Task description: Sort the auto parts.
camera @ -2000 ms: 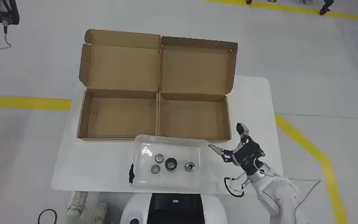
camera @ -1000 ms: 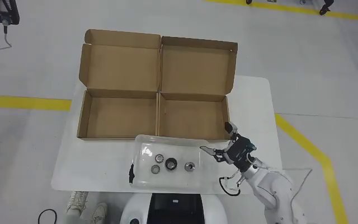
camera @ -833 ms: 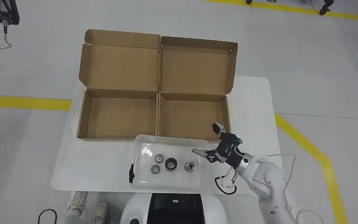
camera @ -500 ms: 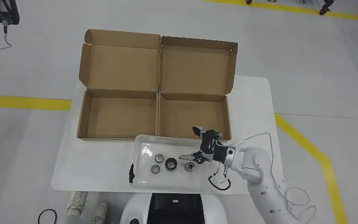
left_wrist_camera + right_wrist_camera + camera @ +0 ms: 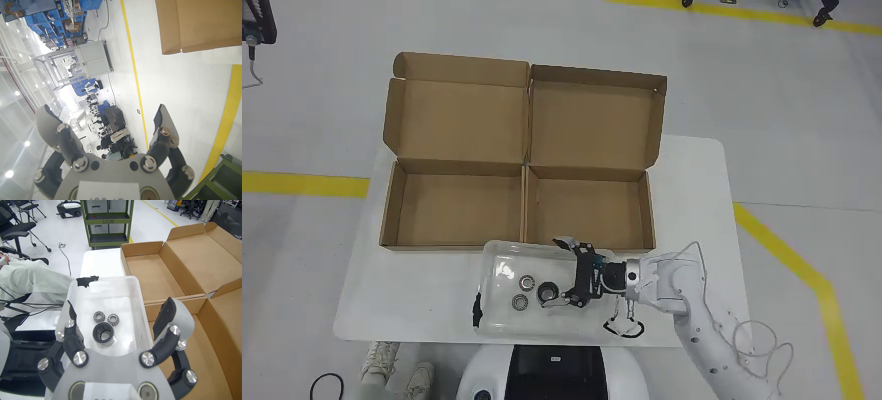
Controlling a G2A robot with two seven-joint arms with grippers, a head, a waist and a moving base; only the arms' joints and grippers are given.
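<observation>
While the left gripper (image 5: 103, 109) gapes empty, facing away from the parts, the right gripper (image 5: 120, 306) hovers with fingers spread over the clear tray (image 5: 140, 291). The large black ring (image 5: 103, 334) lies just to its left, between its fingers, bore upward.

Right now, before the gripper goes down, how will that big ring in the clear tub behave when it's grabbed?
The big ring looks like steel, so it is probably rigid and heavy for its size. It rests flat, bore up, so it shouldn't roll, though it may skid across the smooth clear tub.
</observation>
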